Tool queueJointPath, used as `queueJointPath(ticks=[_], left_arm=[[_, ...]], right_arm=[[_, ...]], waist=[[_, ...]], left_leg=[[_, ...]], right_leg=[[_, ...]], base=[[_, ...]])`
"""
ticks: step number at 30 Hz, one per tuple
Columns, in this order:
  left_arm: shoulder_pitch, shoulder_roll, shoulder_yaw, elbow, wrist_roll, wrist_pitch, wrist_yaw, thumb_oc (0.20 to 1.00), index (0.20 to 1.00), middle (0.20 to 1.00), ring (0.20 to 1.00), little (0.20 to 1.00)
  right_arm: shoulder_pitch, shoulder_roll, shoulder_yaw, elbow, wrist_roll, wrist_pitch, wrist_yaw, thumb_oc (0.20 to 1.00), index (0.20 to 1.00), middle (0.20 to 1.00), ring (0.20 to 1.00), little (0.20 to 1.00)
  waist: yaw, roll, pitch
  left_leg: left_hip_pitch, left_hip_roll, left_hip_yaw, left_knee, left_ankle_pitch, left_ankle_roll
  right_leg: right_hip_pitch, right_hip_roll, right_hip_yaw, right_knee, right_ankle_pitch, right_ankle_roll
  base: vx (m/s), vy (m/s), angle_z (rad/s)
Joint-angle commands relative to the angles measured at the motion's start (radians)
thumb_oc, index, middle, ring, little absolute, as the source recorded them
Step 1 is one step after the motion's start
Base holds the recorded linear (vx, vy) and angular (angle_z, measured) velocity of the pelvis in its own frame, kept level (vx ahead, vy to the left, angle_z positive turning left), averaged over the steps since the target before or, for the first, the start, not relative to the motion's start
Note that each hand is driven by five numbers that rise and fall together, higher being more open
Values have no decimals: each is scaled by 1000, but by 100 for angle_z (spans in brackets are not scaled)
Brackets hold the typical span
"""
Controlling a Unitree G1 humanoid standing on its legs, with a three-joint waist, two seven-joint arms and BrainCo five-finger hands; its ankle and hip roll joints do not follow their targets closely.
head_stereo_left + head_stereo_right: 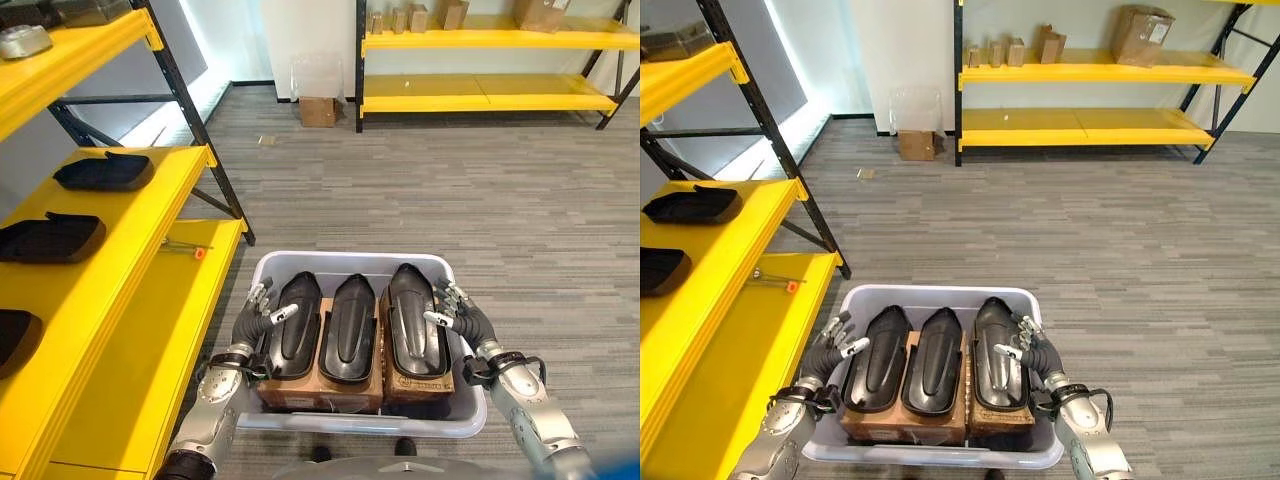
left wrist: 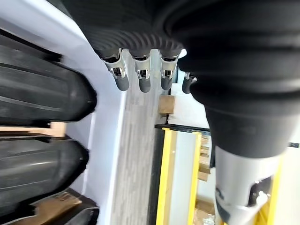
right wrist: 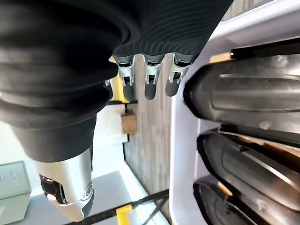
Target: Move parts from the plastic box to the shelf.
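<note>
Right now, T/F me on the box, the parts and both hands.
1. Three black parts lie side by side in the plastic box. True.
2. The box stands on the yellow shelf. False: it is carried in front of the robot, beside the shelf, over the carpet.
3. The left hand and right hand are at opposite sides of the box, fingers fairly straight. True.
4. The shelf on the robot's left holds no parts yet. False: black parts already lie on its yellow levels.
5. Cardboard boxes sit on the far shelf. True.
</note>
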Motion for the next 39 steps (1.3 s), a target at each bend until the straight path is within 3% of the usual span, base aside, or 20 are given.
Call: queueJointPath(ticks=[1, 5, 11, 16, 25, 39], left_arm=[[-121, 86, -8, -67, 77, -92, 41, 1000, 1000, 1000, 1000, 1000], [-189, 89, -19, -96, 93, -119, 83, 1000, 1000, 1000, 1000, 1000], [-305, 69, -11, -181, 96, -166, 182, 1000, 1000, 1000, 1000, 1000], [-307, 73, -23, -209, 99, -167, 197, 1000, 1000, 1000, 1000, 1000], [-287, 88, -45, -231, 86, -169, 186, 1000, 1000, 1000, 1000, 1000], [-290, 89, -78, -240, 66, -173, 191, 1000, 1000, 1000, 1000, 1000]], right_arm=[[-121, -4, -52, -29, -38, -83, -80, 1000, 1000, 1000, 1000, 1000], [-199, -12, -44, -25, -48, -97, -119, 1000, 1000, 1000, 1000, 1000], [-373, -19, -71, 17, -136, -131, -284, 1000, 1000, 1000, 1000, 1000], [-397, -38, -112, 25, -222, -130, -364, 1000, 1000, 1000, 1000, 1000], [-382, -54, -152, 16, -293, -134, -420, 1000, 1000, 1000, 1000, 1000], [-422, -28, -65, 77, -274, -117, -401, 1000, 1000, 1000, 1000, 1000]], waist=[[4, -41, 47], [-4, -28, 107], [-5, -22, 235], [-4, -15, 281], [-5, -9, 297], [6, -2, 311]], left_leg=[[-67, 89, -21, 27, 1, -80], [-149, 86, -20, 27, 24, -87], [-278, 72, -10, 74, 26, -83], [-315, 64, -11, 97, 21, -79], [-337, 59, -15, 103, 22, -79], [-358, 56, -20, 105, 27, -78]], right_leg=[[-27, -164, -1, 46, 7, 124], [-115, -169, 4, 49, 26, 122], [-240, -186, 28, 67, 59, 121], [-272, -195, 32, 73, 66, 119], [-289, -197, 29, 72, 66, 119], [-306, -198, 21, 76, 67, 117]], base=[[-130, -8, 1], [-156, 13, 5], [-92, 9, -7], [-26, 0, -3], [0, 0, 0], [0, -1, 0]])
